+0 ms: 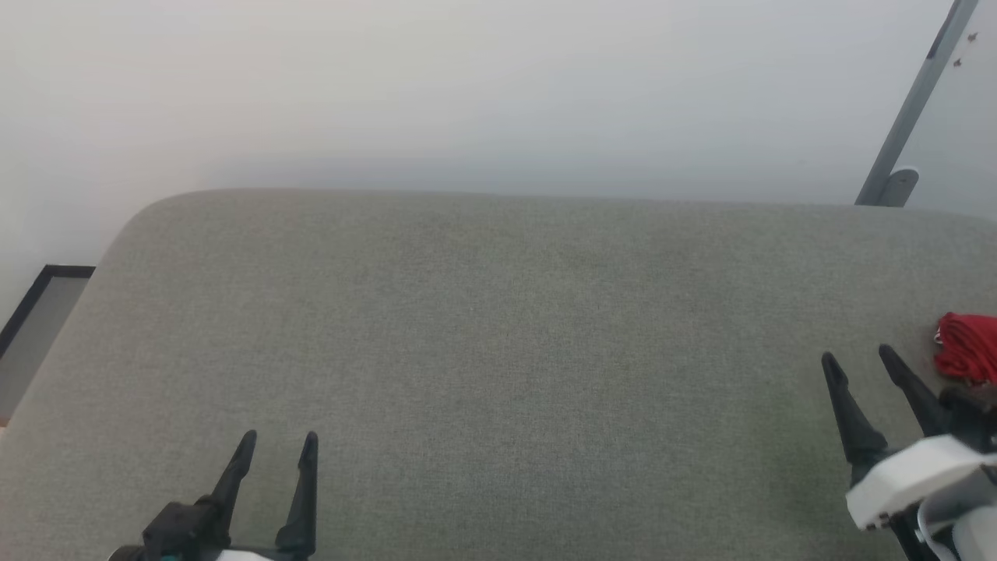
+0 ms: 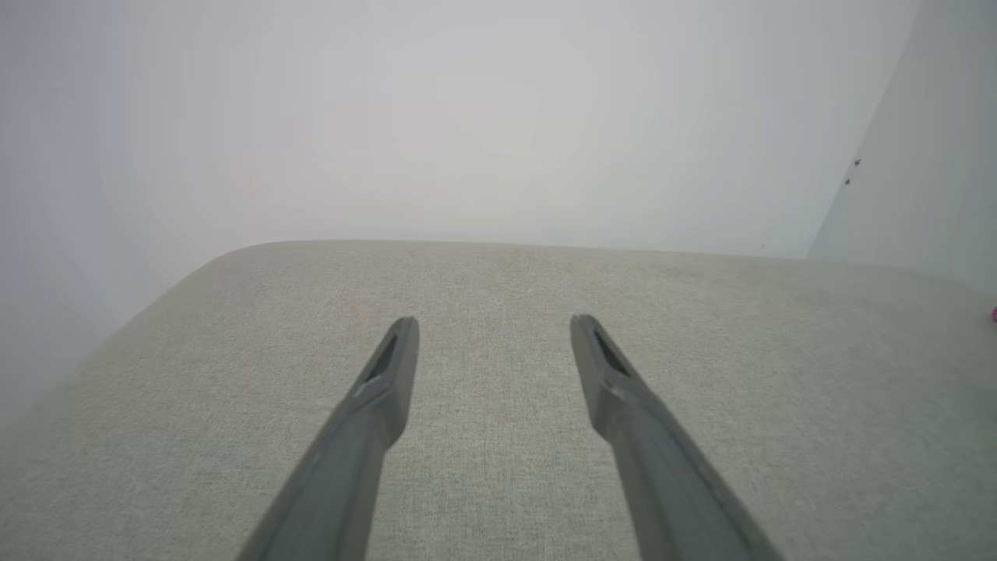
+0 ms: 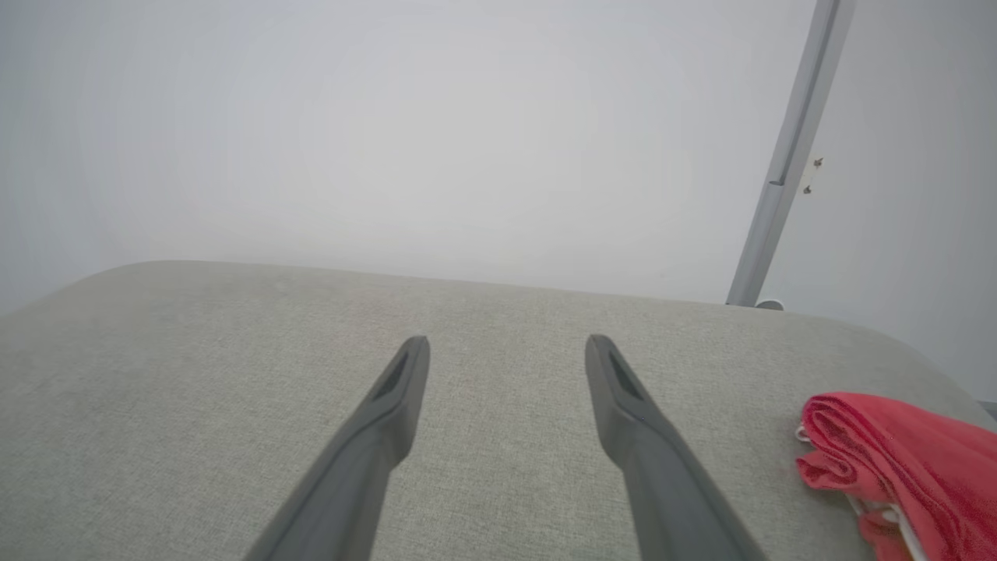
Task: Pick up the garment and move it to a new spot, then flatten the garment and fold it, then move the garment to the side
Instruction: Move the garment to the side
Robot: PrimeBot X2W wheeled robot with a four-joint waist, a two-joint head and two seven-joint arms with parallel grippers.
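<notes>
At the far right edge of a broad desk covered in grey-green woven fabric point(image 1: 498, 327) lies the garment point(image 1: 970, 357) — a small red jersey with white trim, folded into a compact bundle and partly cut off by the frame. Nothing grips it.

Just beside it, on its left, hovers the right pincer point(image 1: 858, 355), two long dark fingers spread wide and empty, tips pointing toward the far edge of the desk. In the right wrist view the garment point(image 3: 896, 460) sits to the right of that pincer point(image 3: 508, 343) and slightly nearer the wrist. The visible part of the bundle runs from upper left to lower right; its full length cannot be told.

Well apart, at the lower left, the left pincer point(image 1: 280, 436) is also spread wide and empty over bare fabric.

The right arm is plainly the nearer one — a grasp would likely call for it to swing right, onto the bundle.
</notes>
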